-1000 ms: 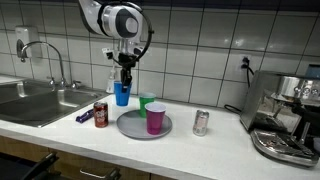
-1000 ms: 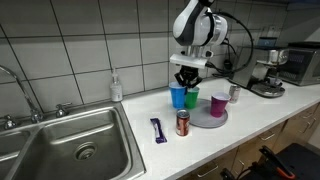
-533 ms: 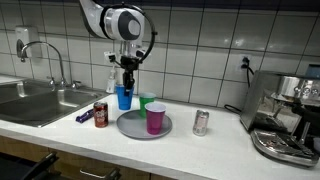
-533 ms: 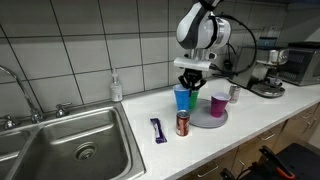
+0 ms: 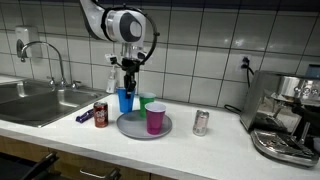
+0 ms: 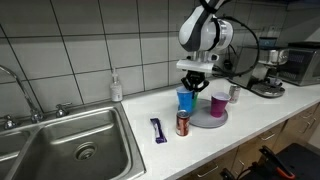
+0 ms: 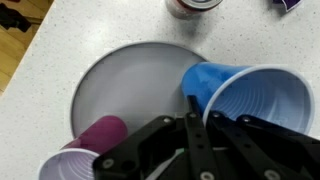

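My gripper [image 5: 127,82] is shut on the rim of a blue plastic cup [image 5: 125,99] and holds it in the air over the far left edge of a grey round plate [image 5: 133,127]. The gripper [image 6: 191,85] and the blue cup [image 6: 186,100] show in both exterior views. In the wrist view the blue cup [image 7: 240,95] fills the right side, one finger inside its rim, with the plate [image 7: 125,85] below it. A purple cup [image 5: 156,118] stands on the plate. A green cup [image 5: 147,103] stands on the back part of the plate.
A red can [image 5: 100,115] and a dark blue wrapper [image 5: 84,115] lie near the sink [image 5: 35,100]. A silver can [image 5: 201,122] stands on the counter. A coffee machine [image 5: 285,115] is at the counter's end. A soap bottle [image 6: 117,85] stands by the tiled wall.
My gripper has carried the blue cup sideways, from beside the green cup toward the grey plate. The other things have not moved.
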{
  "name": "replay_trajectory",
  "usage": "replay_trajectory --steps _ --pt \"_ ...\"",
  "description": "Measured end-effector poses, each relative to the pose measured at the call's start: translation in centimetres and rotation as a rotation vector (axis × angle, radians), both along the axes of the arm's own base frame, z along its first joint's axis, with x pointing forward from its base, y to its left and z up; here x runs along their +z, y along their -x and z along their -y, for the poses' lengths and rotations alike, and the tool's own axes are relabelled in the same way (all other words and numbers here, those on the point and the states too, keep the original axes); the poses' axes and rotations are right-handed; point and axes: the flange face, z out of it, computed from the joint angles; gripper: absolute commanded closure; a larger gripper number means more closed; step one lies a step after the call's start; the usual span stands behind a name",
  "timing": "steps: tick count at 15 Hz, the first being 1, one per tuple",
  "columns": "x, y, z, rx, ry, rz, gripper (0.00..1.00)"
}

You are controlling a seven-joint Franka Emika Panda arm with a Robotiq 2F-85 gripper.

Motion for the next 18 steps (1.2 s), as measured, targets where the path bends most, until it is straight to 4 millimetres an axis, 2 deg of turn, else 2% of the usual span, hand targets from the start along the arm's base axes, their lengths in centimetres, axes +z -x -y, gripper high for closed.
replay_trajectory --steps 12,18 --pt "-1.1 1.3 2.0 -0.014 0.039 -0.028 0.99" --pt "-1.9 1.9 2.2 -0.019 0.043 -0.008 0.99"
